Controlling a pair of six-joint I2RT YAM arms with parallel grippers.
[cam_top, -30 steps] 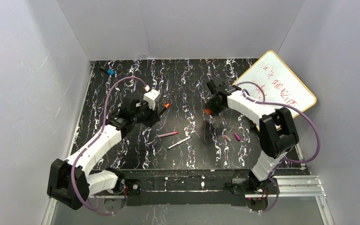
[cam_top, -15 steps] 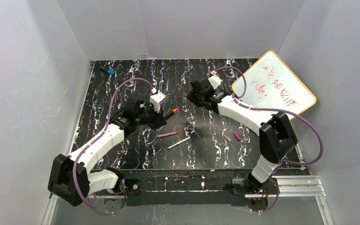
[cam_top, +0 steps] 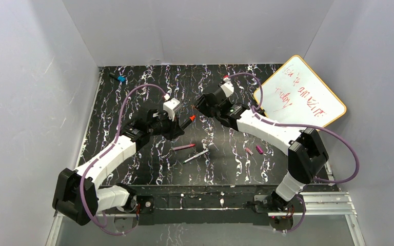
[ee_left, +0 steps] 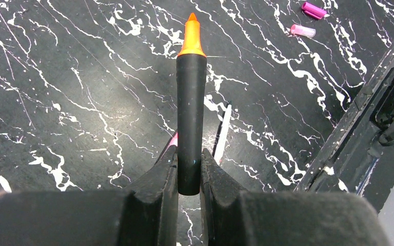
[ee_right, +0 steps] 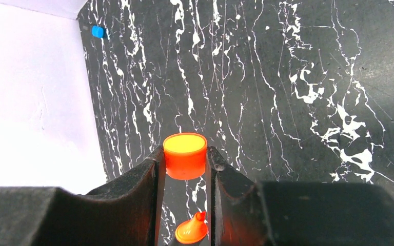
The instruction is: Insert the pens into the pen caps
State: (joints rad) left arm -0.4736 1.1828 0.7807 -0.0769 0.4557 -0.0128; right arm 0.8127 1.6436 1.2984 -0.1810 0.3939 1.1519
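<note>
Black marble veined with white covered the table [cam_top: 149, 169], boxed in by pale grey walls. Three pens and three caps could be counted.

Nearest the arm bases, two pens lay loose and close together near the table's middle: the white-grey pen [cam_top: 195, 156] and, just beyond it, the magenta pen [cam_top: 183, 147]. Well apart to the right, two caps lay side by side, the pinkish cap [cam_top: 248, 151] and the purple cap [cam_top: 259, 149].

Farther in, the left gripper [cam_top: 181, 124] was clamped on the third pen, the black pen [cam_top: 185, 123]. Its orange tip [cam_top: 192, 118] pointed toward the right gripper [cam_top: 197, 105], which hung near it.

The right gripper's jaws were drawn narrow around the orange cap [ee_right: 185, 155]. Only a sliver of that cap could be made out from above. The right wrist camera showed it, pinched between the fingers [ee_right: 149, 174], with the pen's tip just below and apart from it. The left wrist camera showed the black barrel gripped near its rear end.

At the far left lay a small black blue-ended item [cam_top: 119, 78]. At the far right a whiteboard [cam_top: 302, 92] with red writing sat against the wall.
</note>
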